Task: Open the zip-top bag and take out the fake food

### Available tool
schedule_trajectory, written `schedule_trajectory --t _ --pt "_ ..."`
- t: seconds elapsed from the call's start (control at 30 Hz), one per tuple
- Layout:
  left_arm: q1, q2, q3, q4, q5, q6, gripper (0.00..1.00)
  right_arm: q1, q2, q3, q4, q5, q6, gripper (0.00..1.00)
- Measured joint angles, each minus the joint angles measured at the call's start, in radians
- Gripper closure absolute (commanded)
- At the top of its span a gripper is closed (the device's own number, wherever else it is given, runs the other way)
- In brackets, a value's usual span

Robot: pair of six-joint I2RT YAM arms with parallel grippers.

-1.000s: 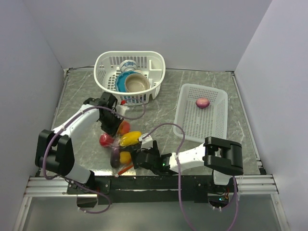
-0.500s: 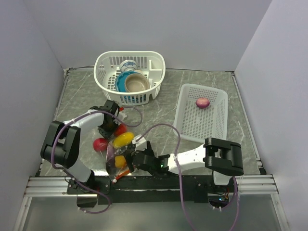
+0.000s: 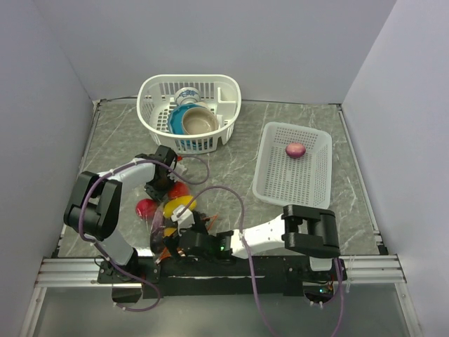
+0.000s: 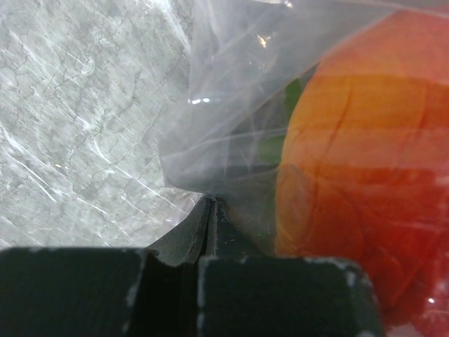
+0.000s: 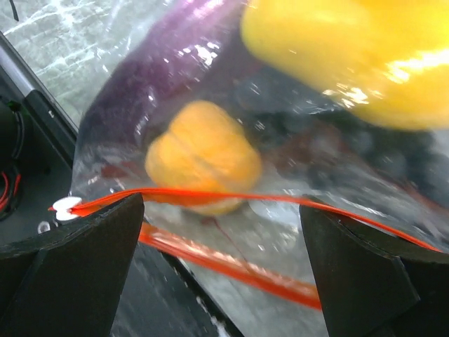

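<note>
- Since half a second ago the right gripper (image 3: 184,240) has slid further toward 9 o'clock along the near edge. The zip-top bag (image 3: 165,219) has bunched up closer to it, and the left gripper (image 3: 167,184) has barely shifted.
- The bag lies at about 7 o'clock on the table (image 3: 231,168), with the left gripper at its 12 o'clock end and the right gripper at its 6 o'clock end.
- The left gripper's fingers (image 4: 182,242) are pressed together on a fold of clear plastic, just beside an orange-red fruit (image 4: 365,154) inside the bag.
- The right gripper's fingers (image 5: 77,267) stand wide apart and clamp nothing. The red zip strip (image 5: 210,196) runs across the gap, its white end tab touching one finger.
- Through the plastic I can see a lemon (image 5: 351,56), an eggplant (image 5: 161,77) and a small orange fruit (image 5: 203,158).
- A red apple (image 3: 146,208) sits at the bag's 9 o'clock side; I cannot tell whether it is inside.
- A purple onion (image 3: 295,149) lies in the white tray (image 3: 280,184) at 2 o'clock.
- A basket (image 3: 228,91) at 11 o'clock holds bowls (image 3: 198,121); one bowl's blue pattern is too small to read.
</note>
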Motion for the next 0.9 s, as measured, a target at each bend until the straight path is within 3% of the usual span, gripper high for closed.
schedule_trajectory --t 0.47,0.63,0.9 --pt "-0.005 0.002 0.002 -0.003 0.000 -0.003 0.99 -0.027 0.120 0.085 0.041 -0.047 -0.021 0.00" --pt "-0.011 0.002 0.003 -0.004 -0.002 -0.008 0.99 -0.036 0.138 0.137 0.045 -0.042 -0.051 0.12" --pt "-0.024 0.015 0.019 -0.014 0.019 -0.009 0.99 -0.066 0.159 0.164 0.056 -0.081 -0.052 0.18"
